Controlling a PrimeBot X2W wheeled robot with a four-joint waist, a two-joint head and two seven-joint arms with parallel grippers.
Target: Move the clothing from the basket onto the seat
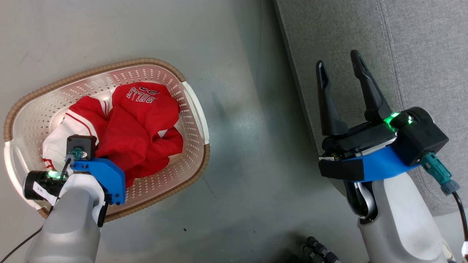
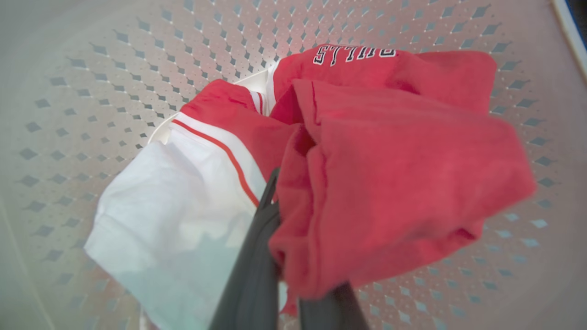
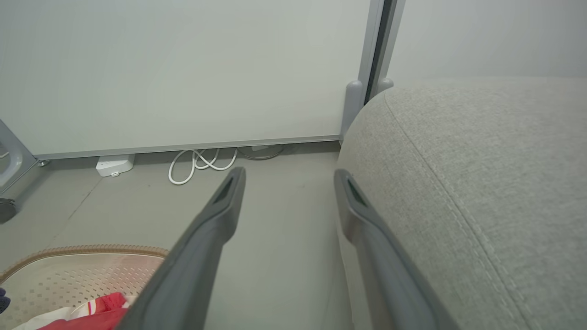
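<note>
Clothing (image 1: pixel 146 124) lies bunched in the basket (image 1: pixel 109 67), which sits on the grey floor (image 1: pixel 248 146) to the left of the seat (image 1: pixel 420 54). Floor shows between basket and seat. The heap is mostly red, with a white part bearing red stripes on its left side and white lettering on a red fold at the far end.

In the left wrist view the left gripper (image 2: pixel 286 270) is down inside the basket (image 2: pixel 137 68), its fingers (image 2: pixel 257 256) drawn close together with a thick fold of the red clothing (image 2: pixel 390 160) pinched between them. The fabric drapes over one finger and hides its tip. The white part hangs just beside the other finger. In the head view the left wrist covers the near part of the heap.

The right gripper (image 1: pixel 338 64) is above the seat near its left edge, fingers spread apart and holding nothing. In its wrist view the right gripper (image 3: pixel 289 174) points toward a pale wall, with the seat (image 3: pixel 481 183) and its stitched seam on the right and the basket (image 3: pixel 91 251) with a bit of the clothing (image 3: pixel 105 307) at the lower left. A white cable (image 3: pixel 202 162) is coiled on the floor at the foot of the wall.
</note>
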